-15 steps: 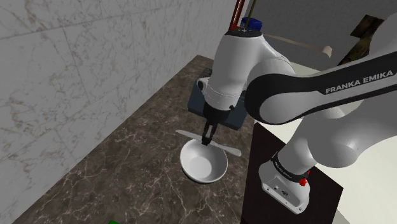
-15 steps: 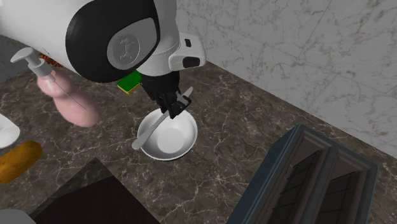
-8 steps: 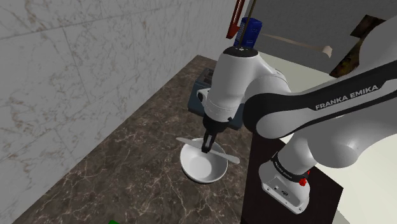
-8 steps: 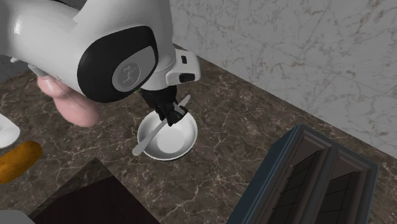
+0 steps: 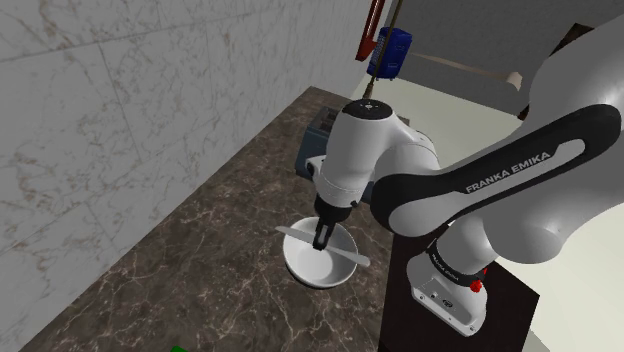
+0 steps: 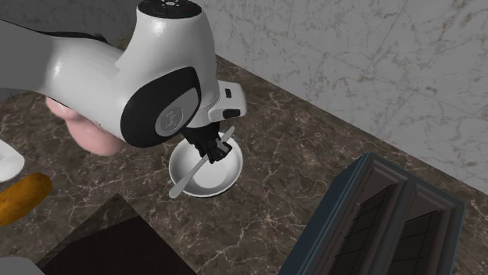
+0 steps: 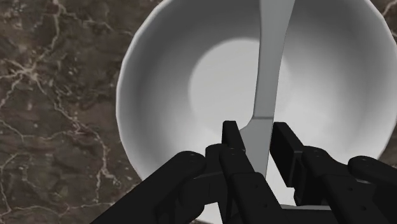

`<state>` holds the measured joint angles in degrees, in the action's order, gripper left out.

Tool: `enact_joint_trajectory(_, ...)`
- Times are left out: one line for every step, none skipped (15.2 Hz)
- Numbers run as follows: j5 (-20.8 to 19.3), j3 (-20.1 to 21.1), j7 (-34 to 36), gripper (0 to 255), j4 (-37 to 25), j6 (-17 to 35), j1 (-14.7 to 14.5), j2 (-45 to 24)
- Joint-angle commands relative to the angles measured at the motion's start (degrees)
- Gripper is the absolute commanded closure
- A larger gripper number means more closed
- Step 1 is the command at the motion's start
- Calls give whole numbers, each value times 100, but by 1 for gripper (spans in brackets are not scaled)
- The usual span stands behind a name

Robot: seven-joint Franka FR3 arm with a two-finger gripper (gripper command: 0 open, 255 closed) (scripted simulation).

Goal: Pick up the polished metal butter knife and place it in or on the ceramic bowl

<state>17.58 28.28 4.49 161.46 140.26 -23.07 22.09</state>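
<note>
My all-black two-finger gripper (image 7: 256, 132). Plain white round bowl (image 7: 137, 95). Pale grey flat butter knife (image 7: 272, 70). Dark brown stone counter (image 7: 51, 95), thin whitish veins. White wall (image 5: 120, 90), grey-veined.

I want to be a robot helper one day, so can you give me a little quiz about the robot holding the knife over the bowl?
1. True or false: the gripper is clasping the butter knife between its fingers.
2. What lies right under the knife? A) a white bowl B) a green plate C) a wooden board
3. Fill in the missing word: the fingers of the gripper are coloured ____.

Key: 1 true; 2 A; 3 black.
</note>
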Motion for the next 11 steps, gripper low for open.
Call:
enact_joint_trajectory(-8, 38, 22, 255, 23, 135, 13, -108)
enact_joint_trajectory(-7, 38, 22, 255, 23, 135, 12, -107)
enact_joint_trajectory(-8, 38, 22, 255, 23, 135, 12, -108)
enact_joint_trajectory(-8, 38, 22, 255, 23, 135, 12, -108)
enact_joint_trajectory(-8, 38, 22, 255, 23, 135, 12, -108)
enact_joint_trajectory(-8, 38, 22, 255, 23, 135, 12, -108)
enact_joint_trajectory(-8, 38, 22, 255, 23, 135, 12, -108)
enact_joint_trajectory(-8, 37, 22, 255, 23, 134, 13, -107)
enact_joint_trajectory(-8, 37, 22, 0, 23, 134, 13, -107)
enact_joint_trajectory(-8, 37, 22, 0, 23, 134, 13, -107)
enact_joint_trajectory(-8, 37, 22, 0, 23, 134, 13, -107)
